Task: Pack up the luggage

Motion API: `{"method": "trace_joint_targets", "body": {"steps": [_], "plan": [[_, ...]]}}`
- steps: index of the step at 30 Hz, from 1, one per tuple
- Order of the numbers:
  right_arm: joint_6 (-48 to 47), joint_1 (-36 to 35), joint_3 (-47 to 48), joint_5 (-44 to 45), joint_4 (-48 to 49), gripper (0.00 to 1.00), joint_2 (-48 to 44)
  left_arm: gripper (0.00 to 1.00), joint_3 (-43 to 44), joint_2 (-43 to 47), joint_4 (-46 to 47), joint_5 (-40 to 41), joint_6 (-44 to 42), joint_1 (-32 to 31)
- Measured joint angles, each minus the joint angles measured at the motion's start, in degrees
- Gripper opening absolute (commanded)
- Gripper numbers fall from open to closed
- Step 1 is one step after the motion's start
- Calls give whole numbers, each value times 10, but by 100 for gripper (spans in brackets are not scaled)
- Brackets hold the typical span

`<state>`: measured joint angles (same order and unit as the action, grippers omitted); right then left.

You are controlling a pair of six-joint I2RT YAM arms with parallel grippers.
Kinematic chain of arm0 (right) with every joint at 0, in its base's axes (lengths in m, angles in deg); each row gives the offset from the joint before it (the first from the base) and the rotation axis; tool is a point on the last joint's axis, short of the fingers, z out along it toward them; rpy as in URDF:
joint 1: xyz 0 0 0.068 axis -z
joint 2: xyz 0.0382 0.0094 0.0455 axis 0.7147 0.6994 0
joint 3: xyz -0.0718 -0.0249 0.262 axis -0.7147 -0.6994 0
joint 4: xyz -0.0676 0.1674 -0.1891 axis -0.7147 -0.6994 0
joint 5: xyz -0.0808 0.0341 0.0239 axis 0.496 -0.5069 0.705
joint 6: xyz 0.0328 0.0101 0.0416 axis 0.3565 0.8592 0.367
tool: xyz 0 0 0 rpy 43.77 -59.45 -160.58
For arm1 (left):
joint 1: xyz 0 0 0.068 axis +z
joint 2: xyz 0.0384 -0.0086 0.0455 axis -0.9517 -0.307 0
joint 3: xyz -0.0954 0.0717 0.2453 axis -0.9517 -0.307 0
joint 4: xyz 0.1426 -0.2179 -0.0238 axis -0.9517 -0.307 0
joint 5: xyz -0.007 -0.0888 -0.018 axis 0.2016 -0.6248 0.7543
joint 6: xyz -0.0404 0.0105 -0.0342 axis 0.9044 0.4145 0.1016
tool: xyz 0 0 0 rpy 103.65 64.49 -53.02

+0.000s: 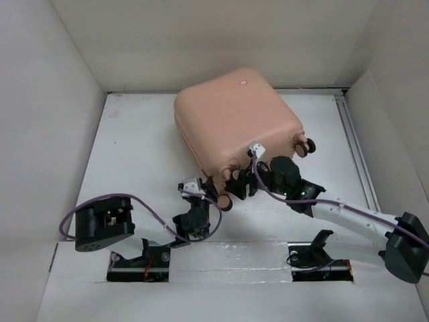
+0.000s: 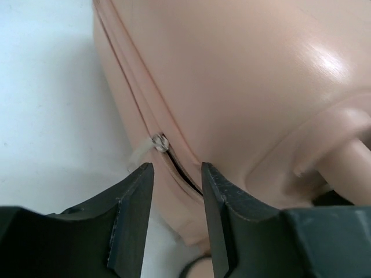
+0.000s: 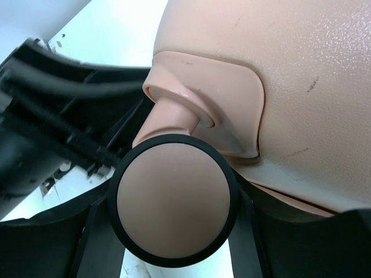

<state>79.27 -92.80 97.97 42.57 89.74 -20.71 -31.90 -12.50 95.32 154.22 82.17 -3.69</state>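
Two grippers meet at the near side of the luggage (image 1: 234, 121), which lies closed and flat at the far middle of the white table (image 1: 134, 154), its pale peach shell facing up and one corner turned toward the arms. From above we see the left gripper (image 1: 192, 189) at the near-left corner of the case and the right gripper (image 1: 238, 182) just beside it, further along the near edge, where the right arm (image 1: 348, 215) reaches in from the right. In the left wrist view the two dark fingers (image 2: 133, 214) stand a narrow gap apart with nothing between them. They frame the zipper seam that runs down the shell, and a small metal zipper pull (image 2: 159, 142) sits on that seam just beyond the left fingertip, not touched. A short dark slit shows in the seam below the pull. In the right wrist view a caster wheel (image 3: 174, 200), peach with a black rim, fills the space between the fingers (image 3: 97, 243), and both fingers appear to press against its rim, so we read this claw as closed on the wheel. Another wheel (image 1: 305, 146) shows at the right corner of the case, well clear of both grippers.
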Motion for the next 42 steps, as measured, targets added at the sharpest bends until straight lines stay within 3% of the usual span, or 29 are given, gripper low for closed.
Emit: {"method": "trace_joint_targets", "body": {"steps": [2,4,11,17,28,38,42], "plan": [[0,0,1,0,-1,0,1,43,3,-2,-3,5,8,-23],[0,0,3,-2,1,0,3,51,6,-3,-19,-43,31,-54],[-1,-1,7,-8,3,0,9,51,8,-11,-104,-123,83,-103],[-1,-2,9,-9,3,0,11,51,21,-25,-131,-113,97,-105],[-8,-5,9,2,4,0,8,41,84,-119,-124,-43,64,-53],[-11,-5,9,5,4,0,7,39,97,-128,-148,6,61,-51],[-9,-7,7,5,9,0,6,28,84,-128,-87,-4,-2,-51]]}}
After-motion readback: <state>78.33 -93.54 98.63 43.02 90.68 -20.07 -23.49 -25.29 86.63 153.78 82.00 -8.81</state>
